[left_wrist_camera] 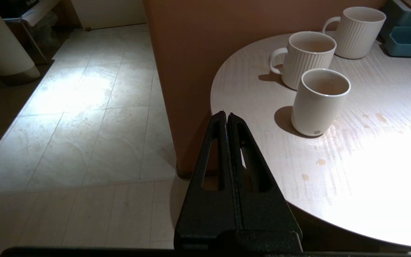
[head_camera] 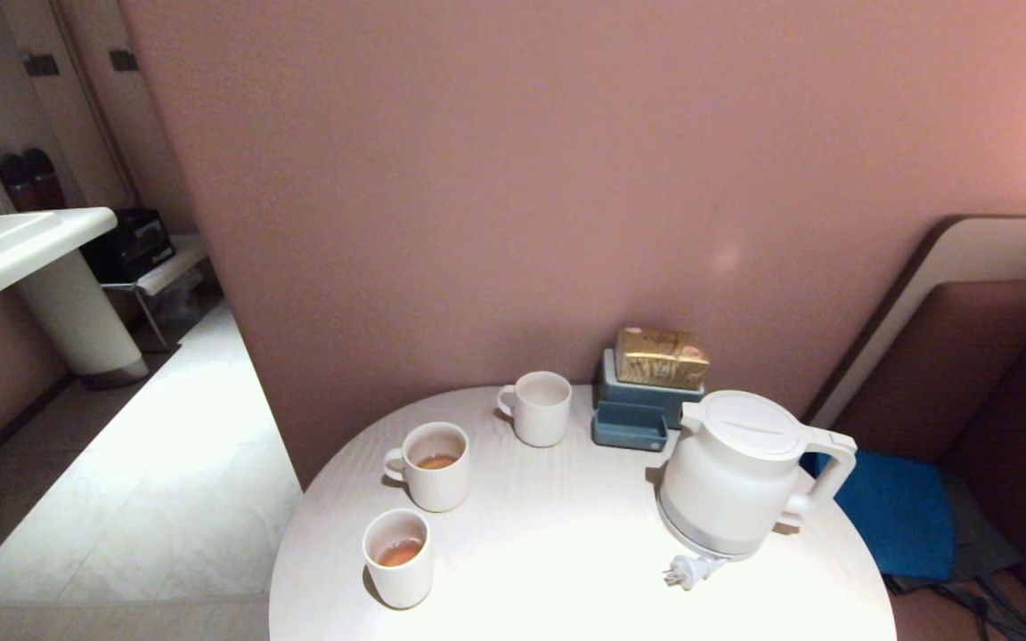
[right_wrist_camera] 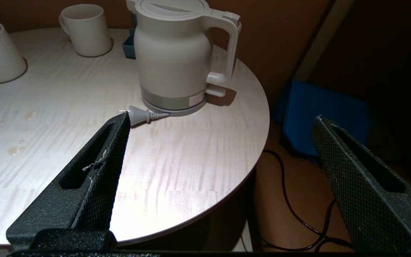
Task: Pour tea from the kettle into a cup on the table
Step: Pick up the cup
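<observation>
Nearest item: right hand (right_wrist_camera: pixel 219 142), mine, fingers spread fully apart, grasping nothing, hovering off the bench's near right edge and aimed at the kettle. Left hand (left_wrist_camera: pixel 227 117), clenched with fingers pressed together, empty, parked over the floor just off the bench's left edge.

Bench (head_camera: pixel 566 570): round, white, faint grain; several small drips of liquid lie on it near the cup.

Kettle (head_camera: pixel 740 472): white plastic, lid on, upright on its grey base at the bench's right side, close to the rim. Handle (right_wrist_camera: pixel 228 46) faces outward toward my right hand; spout faces inward toward the cups. I judge it rigid, smooth and somewhat slippery, and heavy if well filled, though its contents cannot be seen. Best hold, I judge: across the upright bar of the handle, high up, so the weight hangs below the grip when tipping.

Plug (right_wrist_camera: pixel 137 116): loose on a short cord in front of the base; may drag on lifting.

Cup (head_camera: pixel 399 556): plain, no handle, near the left front edge, holding a little tea (head_camera: pixel 399 552). Light and easily tipped, I judge.

Two ribbed mugs (head_camera: pixel 431 465) (head_camera: pixel 538 407) stand behind it; blue tray (head_camera: pixel 631 425) sits beside the kettle.

Open room: bare middle of the bench between kettle and cup.
</observation>
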Motion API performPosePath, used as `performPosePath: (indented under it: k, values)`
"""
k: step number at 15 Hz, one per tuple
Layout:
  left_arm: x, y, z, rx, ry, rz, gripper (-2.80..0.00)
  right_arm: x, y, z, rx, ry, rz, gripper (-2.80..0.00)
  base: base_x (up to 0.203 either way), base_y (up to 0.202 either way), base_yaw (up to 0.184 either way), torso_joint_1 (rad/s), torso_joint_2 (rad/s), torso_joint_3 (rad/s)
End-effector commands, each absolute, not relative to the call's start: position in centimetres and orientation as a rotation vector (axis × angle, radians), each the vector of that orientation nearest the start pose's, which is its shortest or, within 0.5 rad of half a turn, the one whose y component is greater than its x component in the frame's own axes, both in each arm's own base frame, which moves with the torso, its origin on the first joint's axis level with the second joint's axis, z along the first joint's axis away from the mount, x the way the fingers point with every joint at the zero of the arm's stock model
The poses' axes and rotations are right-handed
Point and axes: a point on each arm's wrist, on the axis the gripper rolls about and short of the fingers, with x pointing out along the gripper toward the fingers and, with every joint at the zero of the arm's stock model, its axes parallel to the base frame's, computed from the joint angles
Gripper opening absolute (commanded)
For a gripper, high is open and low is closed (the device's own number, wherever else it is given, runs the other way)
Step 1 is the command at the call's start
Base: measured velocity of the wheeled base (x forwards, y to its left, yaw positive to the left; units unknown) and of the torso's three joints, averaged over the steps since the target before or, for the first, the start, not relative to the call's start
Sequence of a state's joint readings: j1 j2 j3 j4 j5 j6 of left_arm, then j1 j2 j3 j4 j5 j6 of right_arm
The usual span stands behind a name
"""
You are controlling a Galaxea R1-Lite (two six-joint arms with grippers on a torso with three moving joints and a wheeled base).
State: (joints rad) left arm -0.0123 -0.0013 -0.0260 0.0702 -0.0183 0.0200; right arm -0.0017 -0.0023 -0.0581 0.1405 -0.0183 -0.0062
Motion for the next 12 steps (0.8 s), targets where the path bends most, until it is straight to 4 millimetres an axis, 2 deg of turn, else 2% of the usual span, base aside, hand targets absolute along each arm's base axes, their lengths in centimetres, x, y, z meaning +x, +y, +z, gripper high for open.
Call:
performPosePath:
  k: [1,9,12]
  values:
    - [-2.49,-0.01,7.55,0.02,0.044,-0.031,-2.8,-2.78,-0.04,7.7,-0.007,0.083,-0.02,0.0,0.0,0.0,0.0,0.0,0.0,0.0]
    - [-2.49,-0.01,7.55,0.02,0.044,-0.031,-2.8,-2.77,-0.04,7.69,-0.011,0.081,-0.019,0.0,0.0,0.0,0.0,0.0,0.0,0.0]
    - [-2.49,-0.01,7.55,0.02,0.044,-0.031,-2.8,-2.47,-0.03,7.71,-0.018,0.026,-0.018,0.0,0.0,0.0,0.0,0.0,0.0,0.0]
